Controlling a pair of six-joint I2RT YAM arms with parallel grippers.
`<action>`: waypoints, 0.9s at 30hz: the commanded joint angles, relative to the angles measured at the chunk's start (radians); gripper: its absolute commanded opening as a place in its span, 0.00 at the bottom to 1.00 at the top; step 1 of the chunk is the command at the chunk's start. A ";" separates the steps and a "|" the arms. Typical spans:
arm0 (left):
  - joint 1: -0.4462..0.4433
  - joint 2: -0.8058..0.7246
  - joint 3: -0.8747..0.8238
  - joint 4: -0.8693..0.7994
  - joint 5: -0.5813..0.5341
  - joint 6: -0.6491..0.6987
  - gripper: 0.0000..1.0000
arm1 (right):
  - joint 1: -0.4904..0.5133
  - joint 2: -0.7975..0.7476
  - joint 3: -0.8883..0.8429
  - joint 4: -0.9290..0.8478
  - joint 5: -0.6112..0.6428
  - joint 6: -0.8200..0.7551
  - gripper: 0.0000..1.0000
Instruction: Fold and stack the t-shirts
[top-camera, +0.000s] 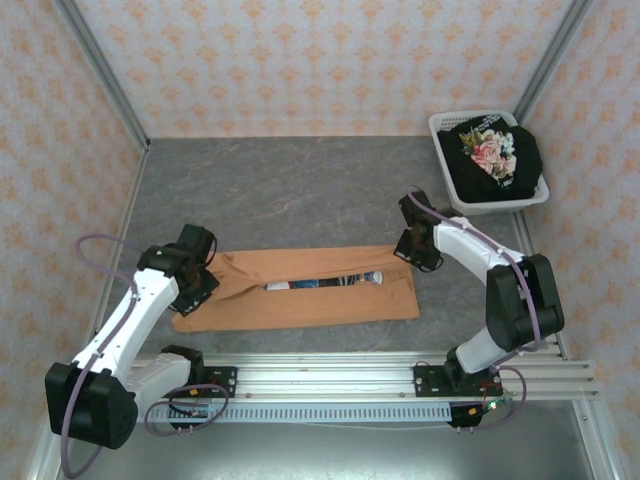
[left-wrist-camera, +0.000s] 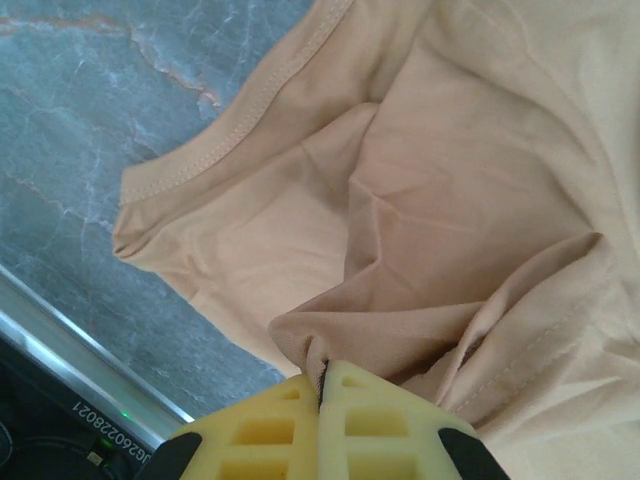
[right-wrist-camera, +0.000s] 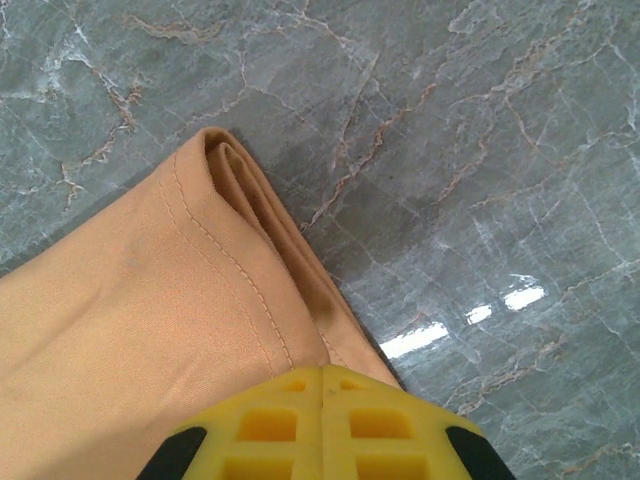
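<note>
The orange t-shirt lies as a long strip across the table's near middle. Its long sides are folded inward, and a slit between them shows the blue-and-white print. My left gripper is at the strip's left end. In the left wrist view it is shut on a raised pinch of the orange cloth. At the far right corner, my right gripper is shut. The stitched hem of the shirt runs in under its closed tips. The black t-shirt with pink flowers lies in the basket.
The white plastic laundry basket stands at the back right against the wall. Grey marble tabletop stretches behind the shirt. An aluminium rail with both arm bases runs along the near edge, and patterned walls close in three sides.
</note>
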 joint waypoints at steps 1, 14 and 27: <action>-0.013 -0.002 -0.022 -0.045 -0.070 -0.062 0.00 | 0.006 -0.031 -0.024 -0.040 0.044 0.024 0.00; -0.055 -0.017 -0.065 -0.008 -0.032 -0.134 0.00 | 0.008 -0.021 -0.040 -0.041 0.031 0.034 0.03; -0.128 -0.042 -0.052 0.011 0.057 -0.167 0.00 | 0.007 -0.073 -0.050 -0.116 0.111 0.042 0.44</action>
